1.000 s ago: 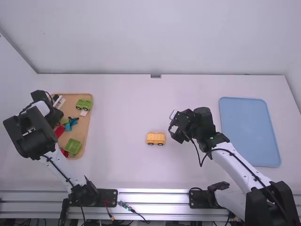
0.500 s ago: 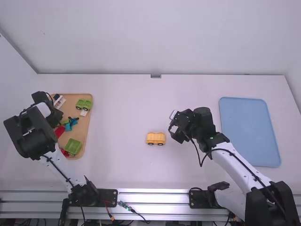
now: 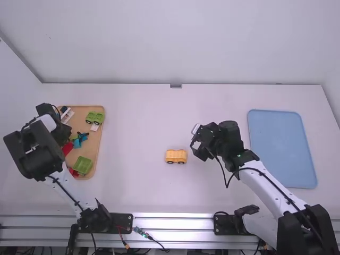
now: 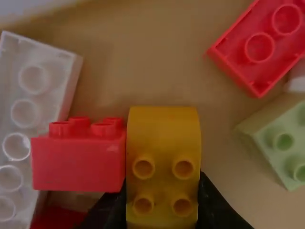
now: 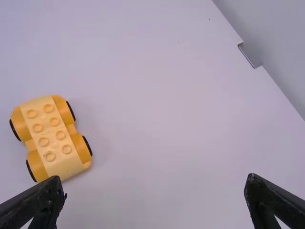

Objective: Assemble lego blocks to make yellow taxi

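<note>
Nothing visibly shifted | left hand [image 3: 63,129] closed on yellow block [image 4: 163,155] | right hand [image 3: 195,142] wide open, empty

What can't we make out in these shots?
- Tray, high view: left side hidden behind the left arm.
- Yellow block, left wrist view: one end cut off by the bottom edge.
- Pale green block, left wrist view: cut off by the right edge.
- Dark red piece, left wrist view: cut off by the bottom edge.
- Yellow car base, right wrist view: underside hidden by its own top.
</note>
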Tool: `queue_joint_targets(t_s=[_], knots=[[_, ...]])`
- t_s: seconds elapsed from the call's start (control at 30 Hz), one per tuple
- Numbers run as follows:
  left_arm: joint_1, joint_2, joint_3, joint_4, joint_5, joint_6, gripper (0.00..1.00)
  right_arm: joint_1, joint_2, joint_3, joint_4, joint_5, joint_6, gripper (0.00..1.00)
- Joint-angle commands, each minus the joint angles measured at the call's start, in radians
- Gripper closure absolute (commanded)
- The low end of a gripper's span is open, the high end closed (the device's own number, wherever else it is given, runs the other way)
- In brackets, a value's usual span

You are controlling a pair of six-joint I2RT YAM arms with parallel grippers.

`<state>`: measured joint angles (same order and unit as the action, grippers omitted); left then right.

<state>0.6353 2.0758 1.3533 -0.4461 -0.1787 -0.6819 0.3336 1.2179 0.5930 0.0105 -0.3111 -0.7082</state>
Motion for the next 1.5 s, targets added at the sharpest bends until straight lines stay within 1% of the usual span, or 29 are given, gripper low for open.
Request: queue_joint_targets(t_s=[0.0, 0.17, 0.27, 0.47, 0.5, 0.6, 0.7, 0.73, 0.8, 0.87, 0.93, 1.0, 1.03, 1.1, 1.13, 1.2, 1.3, 1.37, 1.47], knots=[[-0.007, -0.063, 0.014, -0.019, 0.005, -0.026, 0.98, 0.000, -0.016, -0.010, 0.003, -0.013, 0.005, 0.01], [-0.035, -0.141, 0.005, -0.047, 0.005, -0.015, 0.98, 0.000, -0.016, -0.010, 0.011, -0.040, 0.005, 0.01], [-0.077, -0.195, -0.023, -0.031, 0.005, 0.039, 0.98, 0.000, -0.016, -0.010, 0.011, -0.041, 0.005, 0.01], [-0.216, -0.301, -0.099, 0.037, 0.005, 0.225, 0.98, 0.000, -0.016, -0.010, 0.012, -0.077, 0.005, 0.01], [-0.262, -0.328, -0.126, 0.064, 0.005, 0.270, 0.98, 0.000, -0.016, -0.010, 0.012, -0.077, 0.005, 0.01], [-0.343, -0.382, -0.191, 0.128, 0.002, 0.305, 0.98, 0.000, -0.016, -0.010, 0.012, -0.077, 0.005, 0.01], [-0.423, -0.464, -0.291, 0.222, 0.026, 0.390, 0.98, 0.000, -0.016, -0.010, 0.012, -0.077, 0.006, 0.01], [-0.454, -0.500, -0.336, 0.261, 0.071, 0.482, 0.98, 0.000, -0.016, -0.010, 0.012, -0.077, 0.010, 0.01], [-0.493, -0.552, -0.390, 0.288, 0.166, 0.636, 0.98, 0.000, -0.016, -0.010, 0.024, -0.077, 0.034, 0.01], [-0.540, -0.608, -0.439, 0.262, 0.293, 0.838, 0.98, 0.000, -0.016, -0.010, 0.046, -0.078, 0.073, 0.01], [-0.569, -0.637, -0.460, 0.224, 0.363, 0.951, 0.99, 0.000, -0.016, -0.010, 0.057, -0.077, 0.091, 0.01], [-0.618, -0.666, -0.475, 0.124, 0.497, 1.165, 0.98, 0.000, -0.016, -0.010, 0.064, -0.082, 0.111, 0.01], [-0.625, -0.668, -0.475, 0.106, 0.518, 1.202, 0.99, 0.000, -0.016, -0.010, 0.064, -0.086, 0.110, 0.01], [-0.676, -0.675, -0.475, -0.016, 0.630, 1.459, 0.99, 0.000, -0.016, -0.010, 0.063, -0.117, 0.110, 0.01], [-0.695, -0.675, -0.475, -0.057, 0.658, 1.539, 0.99, 0.000, -0.016, -0.010, 0.061, -0.134, 0.110, 0.01], [-0.721, -0.673, -0.475, -0.100, 0.669, 1.619, 0.99, 0.000, -0.016, -0.010, 0.059, -0.161, 0.110, 0.01], [-0.751, -0.668, -0.476, -0.127, 0.668, 1.671, 0.99, 0.000, -0.016, -0.010, 0.052, -0.184, 0.110, 0.01], [-0.779, -0.665, -0.484, -0.130, 0.665, 1.708, 0.99, -0.015, -0.015, -0.010, 0.044, -0.227, 0.110, 0.01], [-0.807, -0.665, -0.512, -0.109, 0.641, 1.712, 0.99, -0.054, -0.015, -0.011, 0.015, -0.343, 0.051, 0.01]])
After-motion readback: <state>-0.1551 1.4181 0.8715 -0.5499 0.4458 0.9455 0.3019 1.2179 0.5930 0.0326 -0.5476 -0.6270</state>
